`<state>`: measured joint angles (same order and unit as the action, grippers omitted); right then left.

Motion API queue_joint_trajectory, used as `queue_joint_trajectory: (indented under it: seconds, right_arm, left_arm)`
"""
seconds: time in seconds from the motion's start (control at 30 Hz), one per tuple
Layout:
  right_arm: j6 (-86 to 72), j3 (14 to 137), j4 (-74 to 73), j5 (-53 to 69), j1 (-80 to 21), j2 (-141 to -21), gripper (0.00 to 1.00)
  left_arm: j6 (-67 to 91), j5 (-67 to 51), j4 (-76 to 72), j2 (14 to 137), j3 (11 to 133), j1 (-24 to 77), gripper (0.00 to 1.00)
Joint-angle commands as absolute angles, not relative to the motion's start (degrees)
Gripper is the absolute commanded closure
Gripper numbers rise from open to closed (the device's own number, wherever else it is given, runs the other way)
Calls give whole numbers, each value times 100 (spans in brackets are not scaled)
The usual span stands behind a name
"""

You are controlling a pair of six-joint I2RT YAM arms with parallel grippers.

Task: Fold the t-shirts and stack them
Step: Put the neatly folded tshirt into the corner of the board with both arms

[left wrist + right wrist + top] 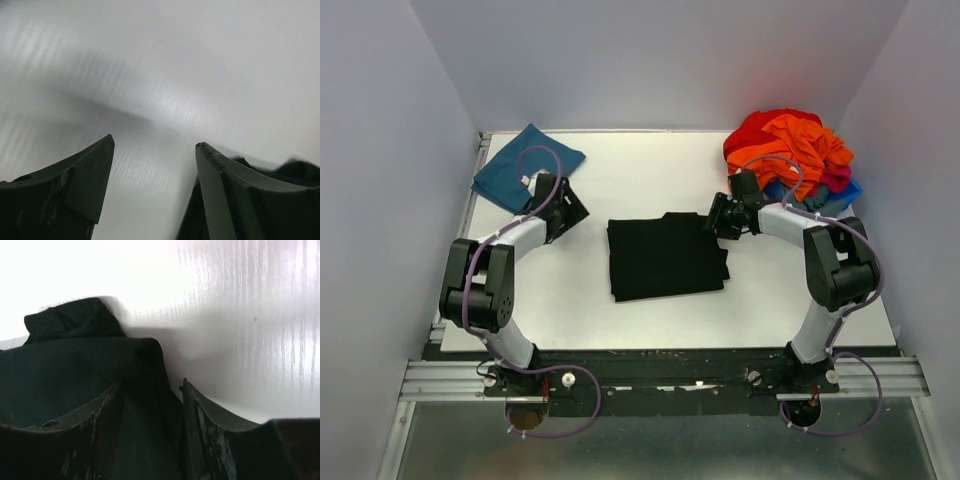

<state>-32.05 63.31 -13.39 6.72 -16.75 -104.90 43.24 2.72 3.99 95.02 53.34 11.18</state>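
The black t-shirt [665, 258] lies folded into a rough rectangle at the table's middle. A teal-blue shirt [525, 166] lies folded at the back left corner. My left gripper [574, 208] hovers between the two shirts, left of the black one; in the left wrist view the left gripper [155, 140] stands open with only white table between its fingers. My right gripper [713, 222] is at the black shirt's back right corner. In the right wrist view the right gripper [152, 382] has its jaws apart, straddling the black t-shirt's [75, 370] right edge, cloth lying between them.
A heap of red and orange clothes [788, 145] sits in a blue bin [850, 190] at the back right, just behind my right arm. White walls enclose the table [650, 170] on three sides.
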Motion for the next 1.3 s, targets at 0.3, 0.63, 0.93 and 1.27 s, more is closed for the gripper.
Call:
queue_joint_trajectory:
  seconds: [0.3, 0.63, 0.93, 1.27]
  right_arm:
    - [-3674, 5783, -809, 545, -1661, -10090, 43]
    - [-3683, 5801, -747, 764, -1661, -10081, 42]
    - [-3683, 5853, -756, 905, -1661, -10134, 42]
    - [-3656, 5854, -773, 809, -1661, -10125, 42]
  left_arm:
    - [7092, 1300, 281, 9588, 5212, 44, 31]
    - [7919, 1985, -18, 9800, 5089, -369, 27]
    - [7585, 2039, -150, 10335, 5650, -571, 38]
    - [7568, 1679, 167, 10732, 6144, -668, 100]
